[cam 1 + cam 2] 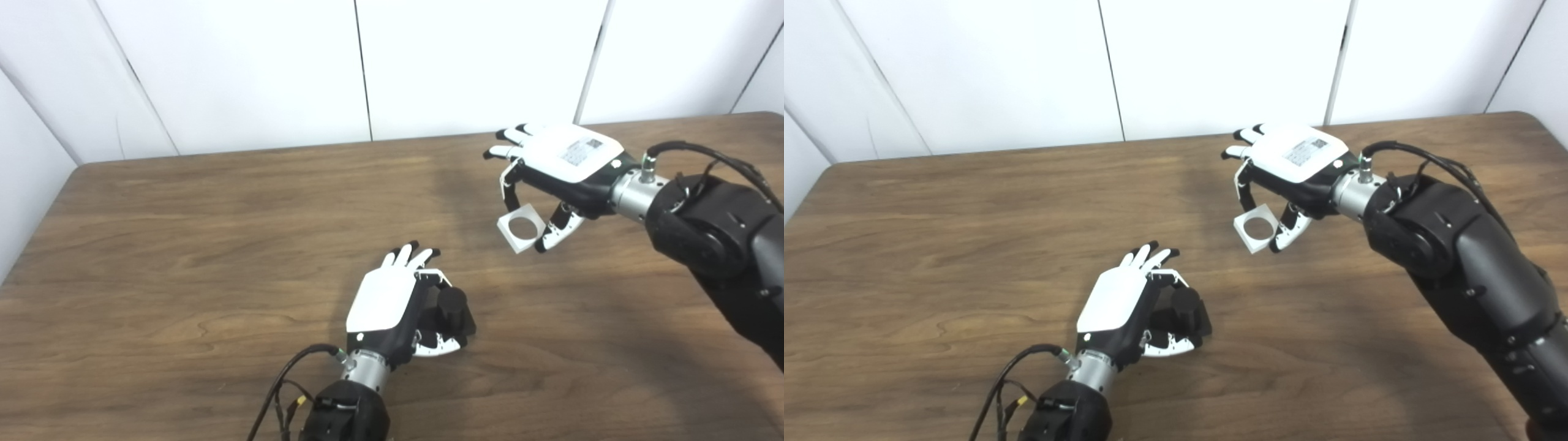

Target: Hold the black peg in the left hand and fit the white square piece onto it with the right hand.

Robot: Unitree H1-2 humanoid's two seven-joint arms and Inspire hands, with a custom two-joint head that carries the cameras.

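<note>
The black peg (452,309) is held in my left hand above the front middle of the wooden table (184,257), its round post pointing up. My left hand (392,303) is curled around it from the left, thumb under the base and fingers behind the post. The white square piece (520,228), with a round hole through it, hangs above the table to the upper right of the peg. My right hand (560,168) holds it part open, pinching it between thumb and fingers with the hole facing the cameras. Piece and peg are well apart.
White wall panels (367,67) stand behind the table's far edge. The right forearm (716,233) crosses the table's right side. A cable (288,373) loops by the left wrist near the front edge.
</note>
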